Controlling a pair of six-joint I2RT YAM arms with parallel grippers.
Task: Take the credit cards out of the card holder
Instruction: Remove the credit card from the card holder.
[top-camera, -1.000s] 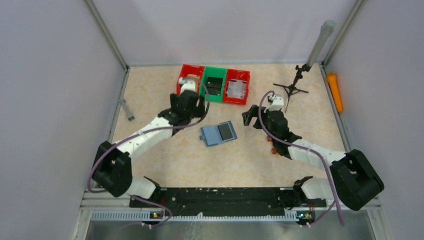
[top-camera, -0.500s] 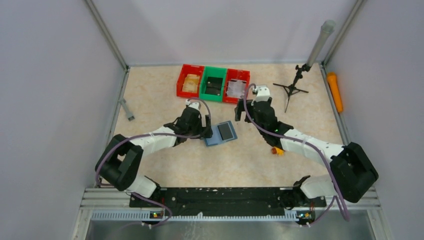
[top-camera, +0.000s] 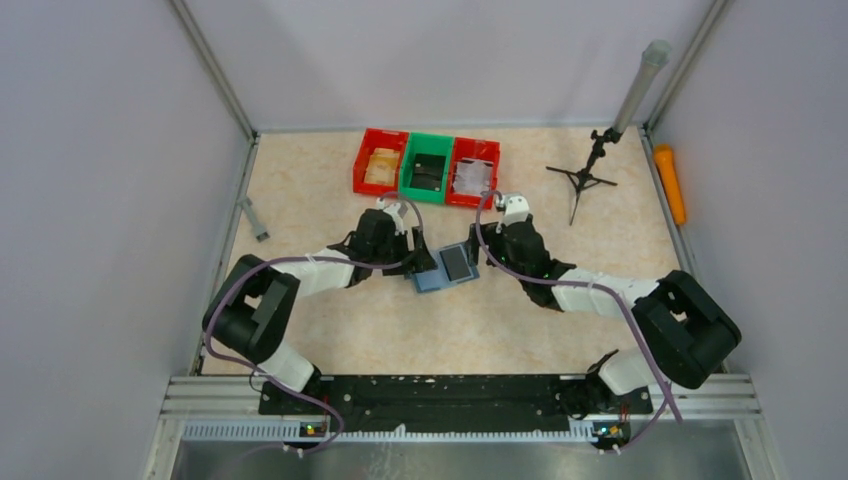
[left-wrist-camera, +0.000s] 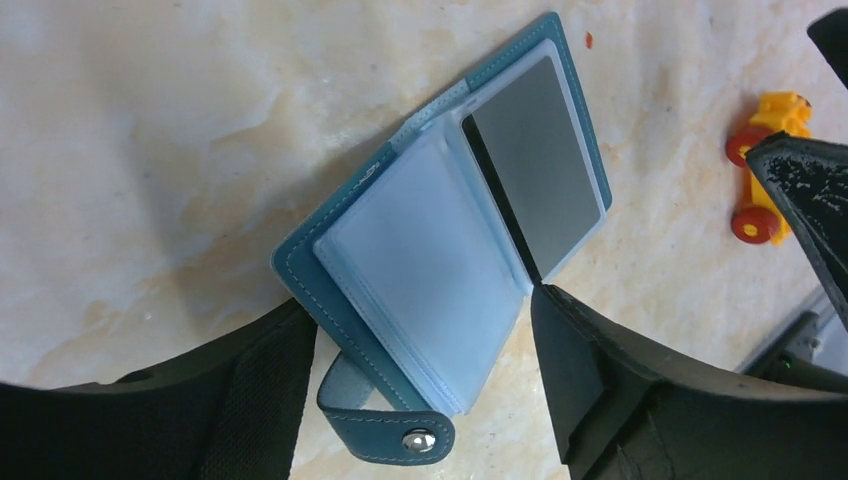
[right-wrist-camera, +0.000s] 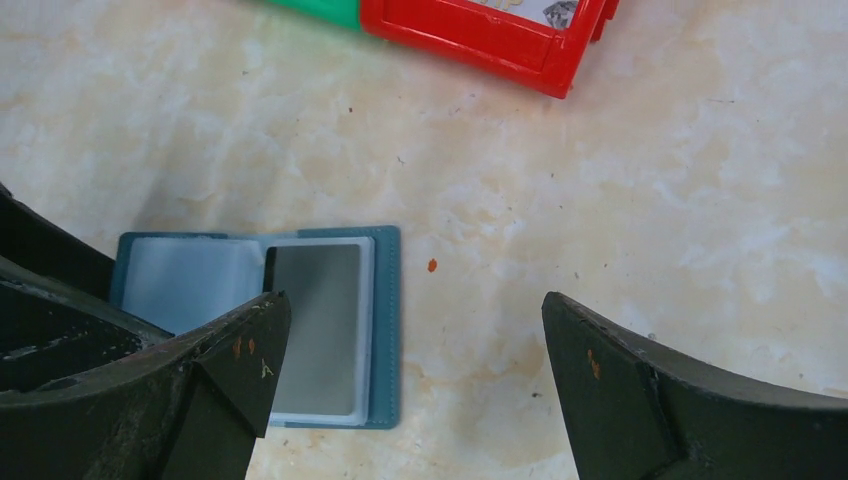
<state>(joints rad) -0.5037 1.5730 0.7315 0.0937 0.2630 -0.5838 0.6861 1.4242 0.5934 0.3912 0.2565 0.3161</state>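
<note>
Two arms meet over the holder, which lies open and flat on the table, about mid-table and in front of a row of three bins. The left arm reaches it from the left and the right arm from the right.

The half of the holder nearer the left arm shows only pale, clear sleeves. The half nearer the right arm has one dark card sitting in its sleeve. No other card can be made out. A teal strap with a metal snap sticks out from the blank half.

The left jaws stand wide and straddle the blank half, one finger at its outer edge and the other by the fold. Both are just beside the holder, and I cannot tell whether they press on it.

The right jaws are spread wide above the table. One finger is over the card half and the other is over bare table, well clear of the holder. They hold nothing.

Behind the holder stand a red bin, a green bin and a second red bin, side by side. A small black tripod stands to their right. A yellow toy with red wheels lies on the table beyond the card half, apart from the holder.
</note>
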